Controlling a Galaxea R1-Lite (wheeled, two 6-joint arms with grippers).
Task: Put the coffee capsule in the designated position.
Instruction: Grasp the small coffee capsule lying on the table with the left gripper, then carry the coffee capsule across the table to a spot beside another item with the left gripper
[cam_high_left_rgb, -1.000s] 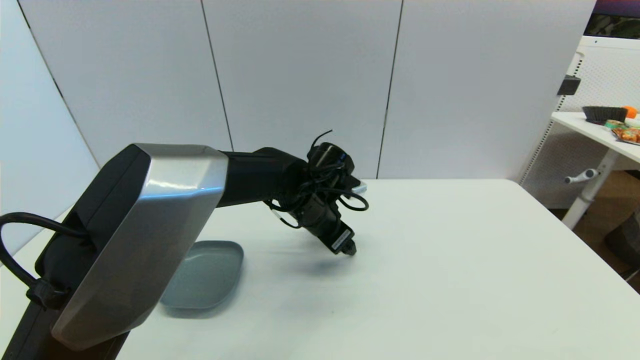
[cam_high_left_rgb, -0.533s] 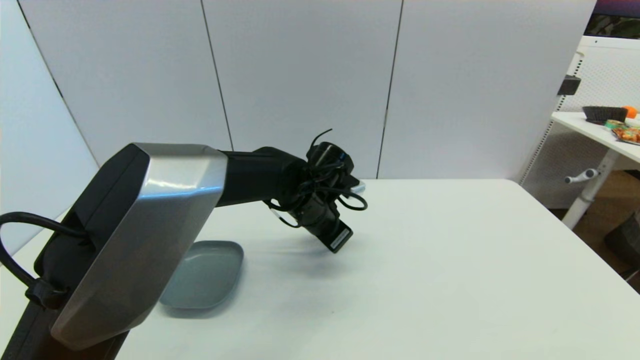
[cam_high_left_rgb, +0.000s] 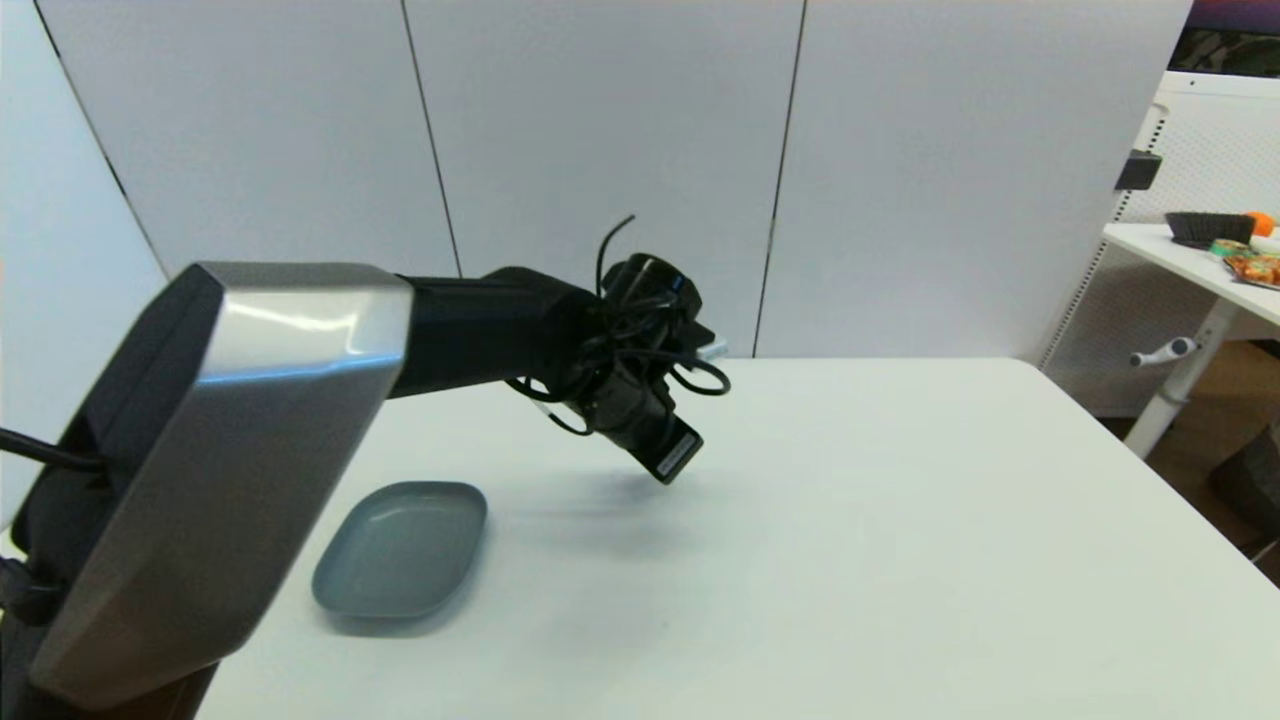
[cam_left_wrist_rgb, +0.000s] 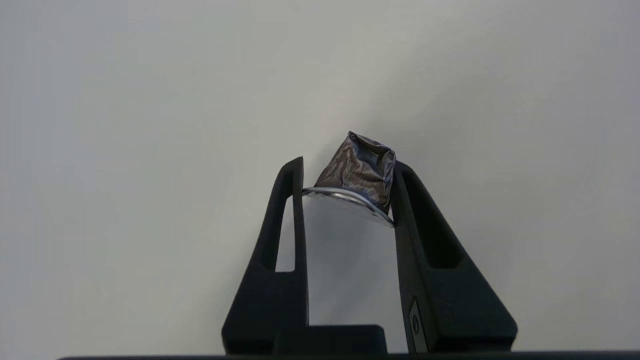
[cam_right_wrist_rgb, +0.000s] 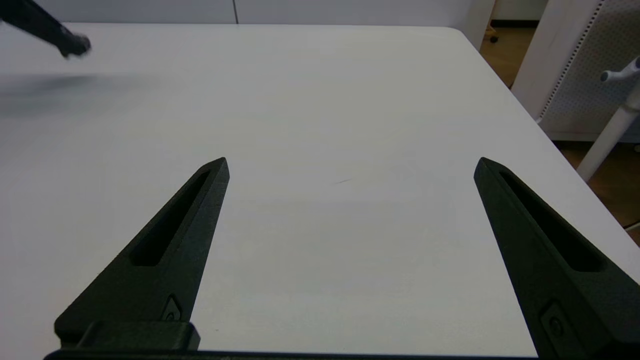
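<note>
- White panel walls behind, a white table (cam_high_left_rgb: 850, 520) in front of you, and a shallow grey dish (cam_high_left_rgb: 400, 548) sitting near its left side.
- Your left gripper (cam_left_wrist_rgb: 347, 172) hangs above the table, up and to the right of the dish, well apart from it.
- Look at the left wrist view: the coffee capsule (cam_left_wrist_rgb: 359, 167) is pinched between the two black fingers, foil rim toward the camera, dark body pointing away and visibly crumpled.
- It sits skewed; the rim touches one finger higher than the other, so the hold looks lopsided.
- Judging by that dented skin, you've got a light, thin-walled pod that gives under pressure. Squeeze harder and it will likely crush further.
- The shiny rim is the stiffest part, I'd say, and the tapered body could slip forward out of the fingers.
- Your right gripper (cam_right_wrist_rgb: 350, 170) idles low over the table on the right side, fingers spread wide, nothing between them.
- The dish looks like your likely target.
</note>
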